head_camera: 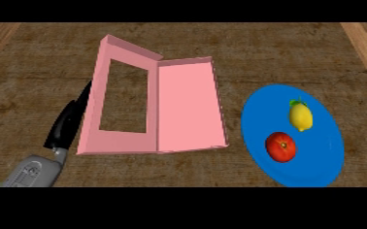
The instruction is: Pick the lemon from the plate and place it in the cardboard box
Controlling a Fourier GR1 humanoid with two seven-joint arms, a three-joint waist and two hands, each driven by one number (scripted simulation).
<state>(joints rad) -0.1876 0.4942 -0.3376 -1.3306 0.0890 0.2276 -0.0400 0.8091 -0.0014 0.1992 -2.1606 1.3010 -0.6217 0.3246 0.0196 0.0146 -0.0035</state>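
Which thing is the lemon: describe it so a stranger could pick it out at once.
Find the blue plate at the view's right, beside the open pink box. Two fruits lie on it, and the lemon is the farther one. It is yellow and oval with a green tip, unlike the round red tomato.

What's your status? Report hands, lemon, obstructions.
Left hand open beside box. Right hand unseen. Lemon on plate, beside tomato. Box open, nothing between.
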